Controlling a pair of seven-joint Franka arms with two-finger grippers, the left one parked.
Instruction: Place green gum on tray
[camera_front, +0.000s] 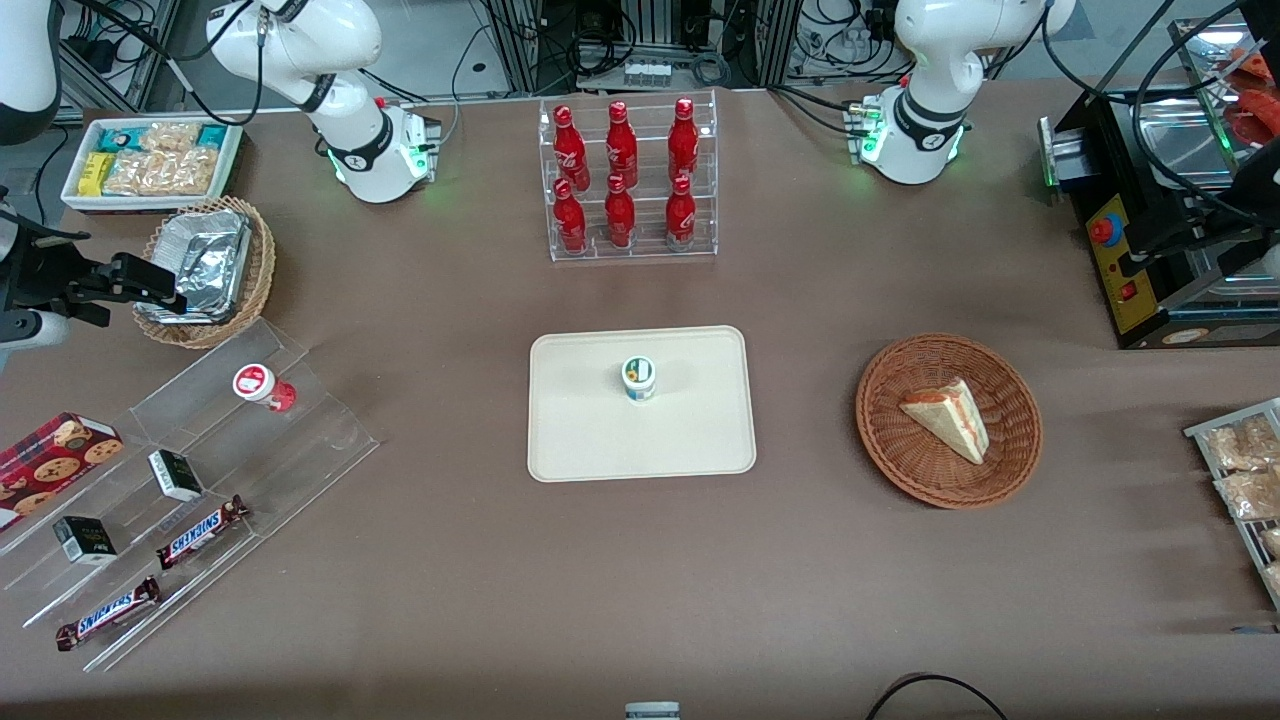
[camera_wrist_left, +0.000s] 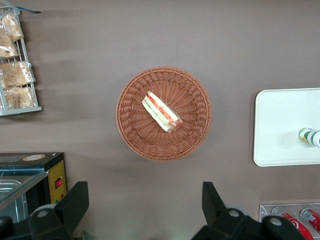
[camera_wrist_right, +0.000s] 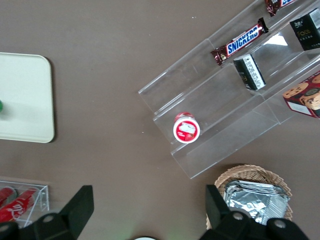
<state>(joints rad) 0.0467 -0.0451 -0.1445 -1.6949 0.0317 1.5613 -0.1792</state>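
The green gum (camera_front: 639, 378) stands upright near the middle of the cream tray (camera_front: 580, 440). It also shows on the tray at the right edge of the left wrist view (camera_wrist_left: 311, 136), and as a green sliver in the right wrist view (camera_wrist_right: 1, 106) on the tray (camera_wrist_right: 27, 100). My right gripper (camera_front: 150, 283) is open and empty. It hangs high above the table at the working arm's end, beside the wicker basket with foil, well away from the tray. In the right wrist view the gripper (camera_wrist_right: 149, 210) has its fingers (camera_wrist_right: 80, 205) spread wide over bare table.
A red-and-white-lidded bottle (camera_front: 262, 385) stands on a clear stepped shelf (camera_front: 200, 470) with Snickers bars (camera_front: 200, 532) and small boxes. A wicker basket with foil (camera_front: 205, 270) is beside it. A rack of red bottles (camera_front: 625, 180) stands farther back. A basket with a sandwich (camera_front: 948, 420) lies toward the parked arm's end.
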